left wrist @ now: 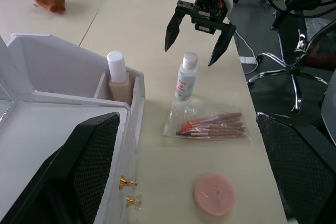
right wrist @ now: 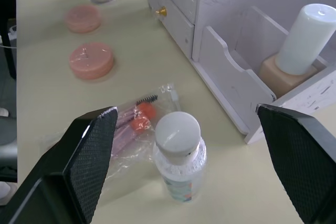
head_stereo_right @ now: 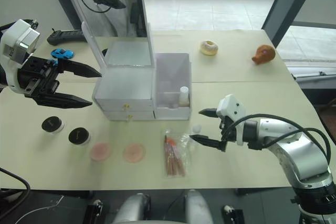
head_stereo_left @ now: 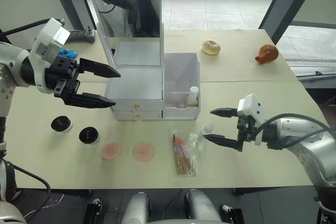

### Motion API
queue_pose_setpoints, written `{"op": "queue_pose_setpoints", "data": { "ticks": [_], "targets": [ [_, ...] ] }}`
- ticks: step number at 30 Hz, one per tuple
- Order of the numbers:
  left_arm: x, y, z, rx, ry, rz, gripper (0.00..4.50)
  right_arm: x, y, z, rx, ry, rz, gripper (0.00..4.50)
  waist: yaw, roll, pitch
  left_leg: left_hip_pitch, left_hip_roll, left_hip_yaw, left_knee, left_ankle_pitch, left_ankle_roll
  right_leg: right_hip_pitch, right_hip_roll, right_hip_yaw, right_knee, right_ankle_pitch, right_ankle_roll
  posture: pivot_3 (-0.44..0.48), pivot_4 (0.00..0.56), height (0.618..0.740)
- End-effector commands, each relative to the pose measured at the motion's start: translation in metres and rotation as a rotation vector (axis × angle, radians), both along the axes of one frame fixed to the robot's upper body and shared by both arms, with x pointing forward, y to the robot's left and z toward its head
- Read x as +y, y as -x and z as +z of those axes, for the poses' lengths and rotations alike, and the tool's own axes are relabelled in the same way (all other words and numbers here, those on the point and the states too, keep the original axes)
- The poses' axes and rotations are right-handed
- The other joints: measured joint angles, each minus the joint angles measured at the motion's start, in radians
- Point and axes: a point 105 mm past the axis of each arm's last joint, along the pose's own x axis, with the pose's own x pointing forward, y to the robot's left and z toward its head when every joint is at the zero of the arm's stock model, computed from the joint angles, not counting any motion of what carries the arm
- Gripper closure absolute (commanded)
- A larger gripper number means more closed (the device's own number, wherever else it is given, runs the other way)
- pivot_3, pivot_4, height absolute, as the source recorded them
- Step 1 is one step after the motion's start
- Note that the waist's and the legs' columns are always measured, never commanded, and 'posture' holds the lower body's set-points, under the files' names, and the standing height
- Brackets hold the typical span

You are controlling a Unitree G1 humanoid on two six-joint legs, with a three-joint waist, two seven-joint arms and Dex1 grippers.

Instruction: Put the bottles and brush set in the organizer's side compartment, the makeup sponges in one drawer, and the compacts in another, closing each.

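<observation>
The white organizer point(head_stereo_left: 137, 83) stands mid-table with its mirror point(head_stereo_left: 128, 18) up and both drawers shut. In its side compartment point(head_stereo_left: 181, 66) the peach bottle point(head_stereo_left: 192, 96) stands upright. The slim clear bottle point(right wrist: 178, 157) stands on the table in front of that bin, between the spread fingers of my open right gripper point(head_stereo_left: 207, 124), untouched. Beside it lies the brush set point(head_stereo_left: 184, 153) in its pouch. Two pink makeup sponges point(head_stereo_left: 111, 150) point(head_stereo_left: 144, 151) and two black-topped compacts point(head_stereo_left: 61, 124) point(head_stereo_left: 89, 135) lie front left. My left gripper point(head_stereo_left: 117, 88) is open and empty at the organizer's left side.
A donut point(head_stereo_left: 211, 47) and a brown toy point(head_stereo_left: 267, 54) lie at the far right of the table. A blue toy car point(head_stereo_left: 67, 53) sits far left behind my left arm. The table's front edge runs just below the sponges and pouch.
</observation>
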Motion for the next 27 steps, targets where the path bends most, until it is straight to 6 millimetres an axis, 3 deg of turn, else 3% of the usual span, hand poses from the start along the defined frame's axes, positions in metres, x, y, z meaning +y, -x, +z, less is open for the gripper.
{"op": "queue_pose_setpoints", "data": {
  "ticks": [1, 5, 9, 22, 25, 27],
  "targets": [
    [-0.001, 0.001, 0.009, -0.053, -0.014, -0.014, 0.00, 0.006, -0.001, 0.008, -0.048, -0.010, 0.011, 0.03, -0.001, 0.000, 0.000, 0.000, 0.000, 0.000, 0.000, 0.000, 0.000, 0.000, 0.000, 0.000, 0.000, 0.000, 0.000, 0.000, 0.150, 0.740],
    [-0.002, 0.001, 0.009, -0.058, -0.015, -0.014, 0.00, 0.005, -0.005, 0.010, -0.040, -0.035, -0.004, 0.03, 0.000, 0.000, 0.000, 0.000, 0.000, 0.000, 0.000, 0.000, 0.000, 0.000, 0.000, 0.000, 0.000, 0.000, 0.000, 0.000, 0.150, 0.740],
    [-0.002, 0.000, 0.011, -0.069, -0.012, -0.013, 0.00, 0.004, -0.008, 0.010, -0.042, -0.032, -0.011, 0.87, 0.000, 0.000, 0.000, 0.000, 0.000, 0.000, 0.000, 0.000, 0.000, 0.000, 0.000, 0.000, 0.000, 0.001, -0.001, 0.000, 0.150, 0.740],
    [-0.007, 0.001, 0.015, -0.092, -0.020, -0.026, 0.00, 0.000, -0.009, 0.003, -0.020, -0.036, -0.041, 0.87, 0.000, 0.000, 0.000, 0.000, 0.000, 0.000, 0.000, 0.000, 0.000, 0.000, 0.000, 0.000, 0.000, 0.001, -0.002, 0.000, 0.150, 0.740],
    [-0.006, 0.001, 0.013, -0.083, -0.026, -0.022, 0.00, 0.000, -0.009, 0.001, -0.009, -0.038, -0.043, 1.48, -0.001, 0.000, 0.000, 0.000, 0.000, 0.000, 0.000, 0.000, 0.000, 0.000, 0.000, 0.000, 0.000, 0.001, -0.002, 0.000, 0.150, 0.740],
    [-0.006, 0.001, 0.012, -0.080, -0.026, -0.022, 0.00, -0.001, -0.009, -0.002, -0.001, -0.023, -0.048, 2.16, 0.000, 0.000, 0.000, 0.000, 0.000, 0.000, 0.000, 0.000, 0.000, 0.000, 0.000, 0.000, 0.000, 0.001, -0.002, 0.000, 0.150, 0.740]
  ]
}}
